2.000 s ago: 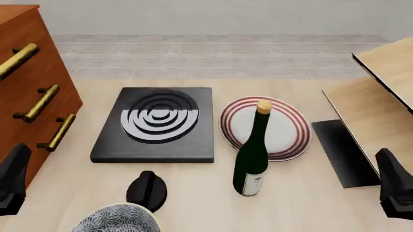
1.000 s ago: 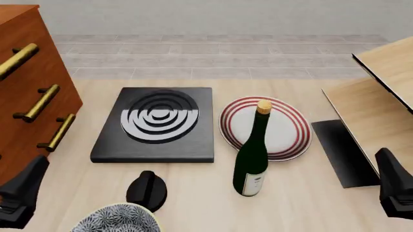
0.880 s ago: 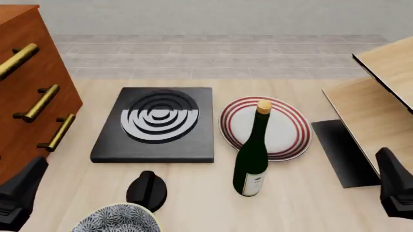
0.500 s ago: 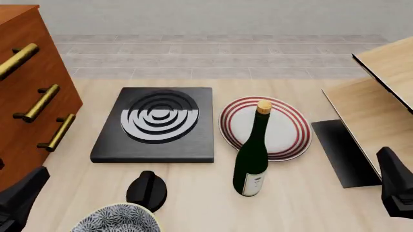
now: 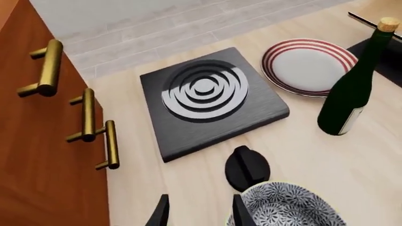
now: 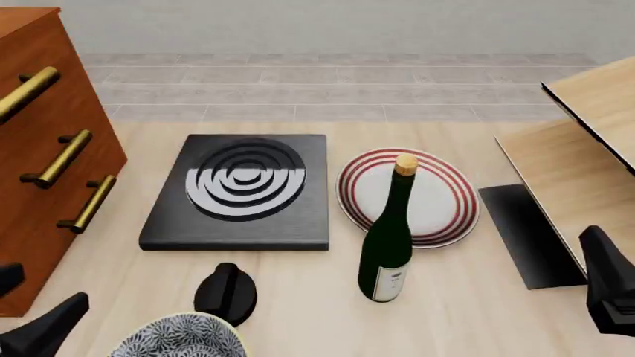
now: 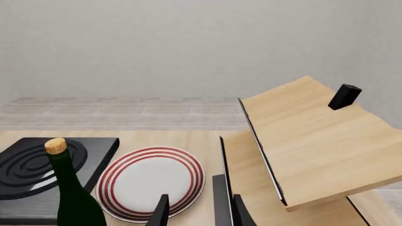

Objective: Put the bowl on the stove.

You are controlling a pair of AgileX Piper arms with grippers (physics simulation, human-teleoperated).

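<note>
The blue-patterned bowl sits at the table's near edge, partly cut off; it also shows in the left wrist view. The black stove with spiral rings lies further back, empty; it also shows in the left wrist view and the right wrist view. My left gripper is low at the near left, left of the bowl, open and empty. My right gripper is at the near right edge, open and empty.
A black knob stands between bowl and stove. A green wine bottle stands before a red-ringed plate. A wooden cabinet with brass handles is at left. A wooden shelf unit is at right.
</note>
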